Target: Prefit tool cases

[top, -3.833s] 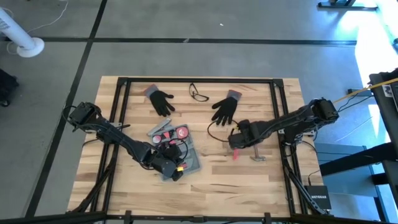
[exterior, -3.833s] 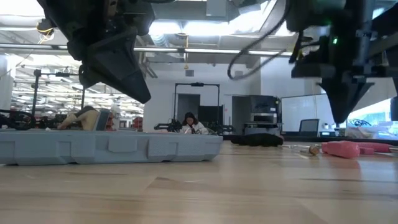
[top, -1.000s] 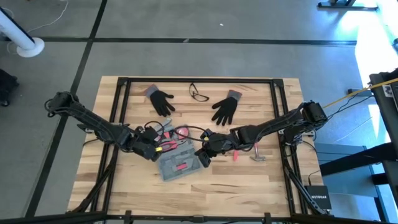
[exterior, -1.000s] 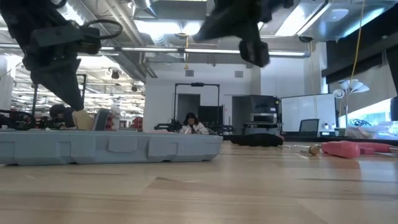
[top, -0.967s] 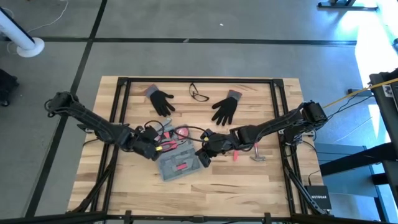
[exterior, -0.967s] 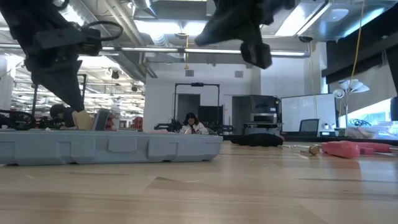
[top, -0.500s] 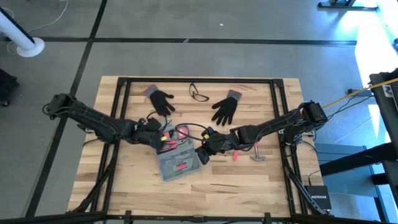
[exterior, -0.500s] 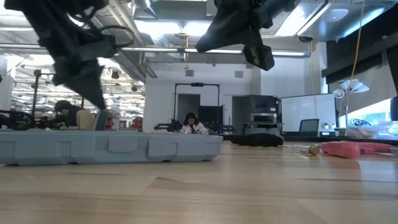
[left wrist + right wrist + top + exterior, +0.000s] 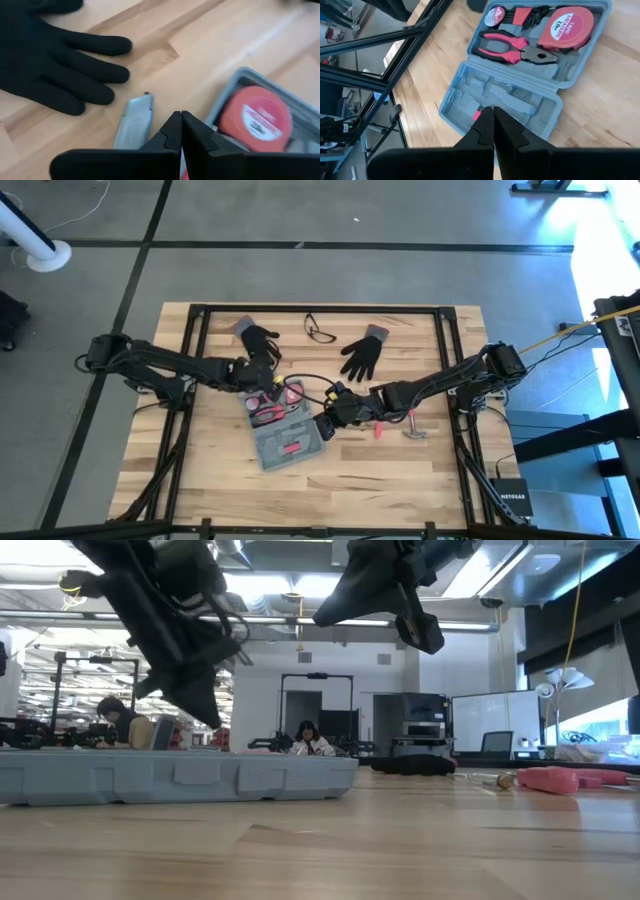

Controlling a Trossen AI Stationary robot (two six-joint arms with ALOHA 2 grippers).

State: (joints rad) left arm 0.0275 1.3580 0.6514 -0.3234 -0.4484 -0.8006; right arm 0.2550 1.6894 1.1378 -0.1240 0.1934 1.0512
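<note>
Flat blue-grey plastic tool case (image 9: 283,430) laid open mid-desk, recesses exposed for fitting. Left tool (image 9: 262,380) pinched shut, empty, by case's far end; right tool (image 9: 326,423) shut, empty, beside case.

The tool case (image 9: 283,430) lies open at counter (image 9: 400,470) centre. Two gloves (image 9: 260,343) (image 9: 364,354) lie behind it, glasses (image 9: 319,331) between them. Left gripper (image 9: 262,380) hovers over its rear edge; right gripper (image 9: 325,425) at its right.

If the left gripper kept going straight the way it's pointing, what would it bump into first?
Probably the bare table top just ahead of the shut left gripper, between the black glove and the tool case. Depth is hard to judge.
</note>
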